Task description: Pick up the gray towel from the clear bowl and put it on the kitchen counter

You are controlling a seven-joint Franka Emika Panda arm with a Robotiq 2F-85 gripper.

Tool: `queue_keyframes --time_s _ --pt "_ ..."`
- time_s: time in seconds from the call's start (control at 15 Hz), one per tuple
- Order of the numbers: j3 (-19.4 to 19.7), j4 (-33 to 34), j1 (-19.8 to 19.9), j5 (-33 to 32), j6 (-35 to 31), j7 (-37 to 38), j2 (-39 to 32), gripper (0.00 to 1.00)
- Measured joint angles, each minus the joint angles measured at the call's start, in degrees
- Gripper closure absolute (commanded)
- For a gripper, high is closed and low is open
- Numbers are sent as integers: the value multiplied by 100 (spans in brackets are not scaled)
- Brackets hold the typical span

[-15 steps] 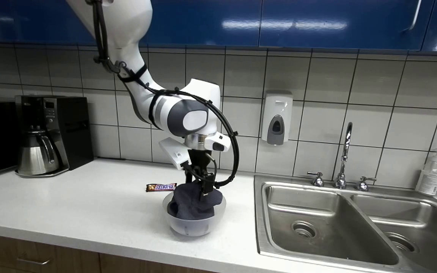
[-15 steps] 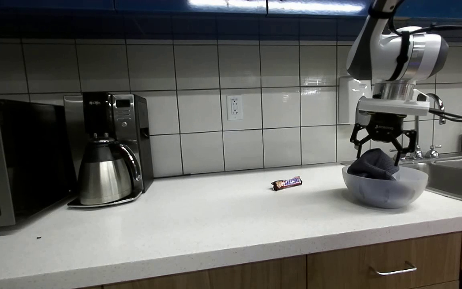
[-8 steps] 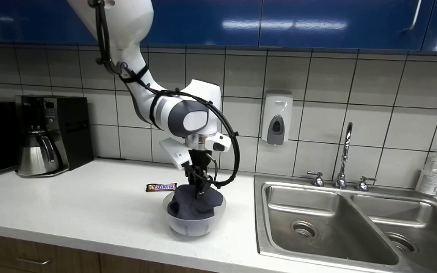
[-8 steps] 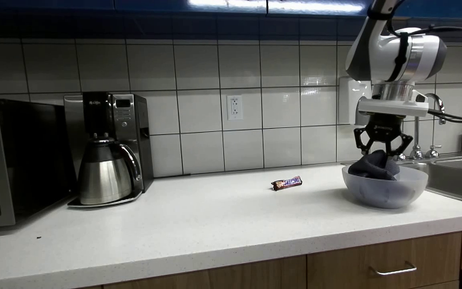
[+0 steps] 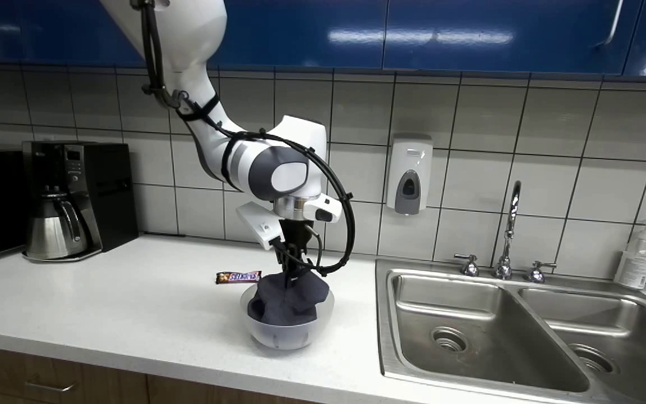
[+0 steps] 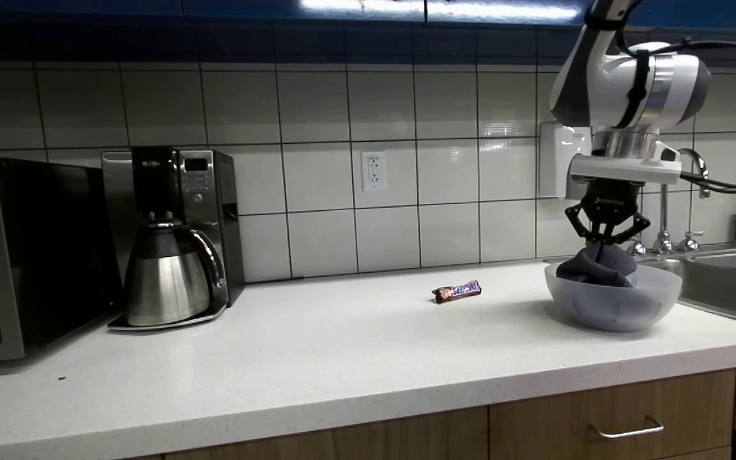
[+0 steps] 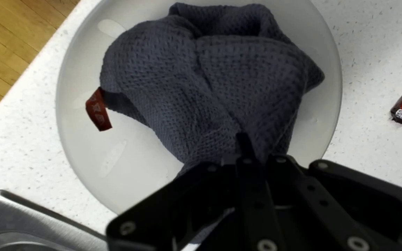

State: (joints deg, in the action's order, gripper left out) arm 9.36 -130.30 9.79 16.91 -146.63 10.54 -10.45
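The gray towel [image 7: 204,87] lies bunched in the clear bowl [image 7: 131,157], its red tag [image 7: 98,109] hanging over the bowl's inside. Both exterior views show the towel [image 6: 580,273] rising above the rim of the bowl [image 6: 623,312]. My gripper [image 6: 600,257] points straight down over it, fingers drawn together and sunk into the top folds. It is shut on the towel; the cloth between the fingertips is mostly hidden. The bowl rests on the white kitchen counter [image 6: 342,345], near the sink.
A Snickers bar [image 6: 457,291] lies on the counter beside the bowl. The coffee maker [image 6: 173,268] and microwave [image 6: 55,255] stand at the far end. A double sink [image 5: 386,336] with faucet [image 5: 508,235] adjoins the bowl's other side; a soap dispenser [image 5: 410,174] hangs on the wall.
The gripper's fingers have come together from wide apart, pinching the top of the towel. The arm has hardly moved, and the bowl has stayed in place.
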Motion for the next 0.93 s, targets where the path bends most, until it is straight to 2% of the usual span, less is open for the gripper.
queue_keyframes --time_s 0.33,0.93 --pt "-1 5 -49 -2 -1 0 305 99" --pt "-87 -10 -256 -119 -13 0 1481 99"
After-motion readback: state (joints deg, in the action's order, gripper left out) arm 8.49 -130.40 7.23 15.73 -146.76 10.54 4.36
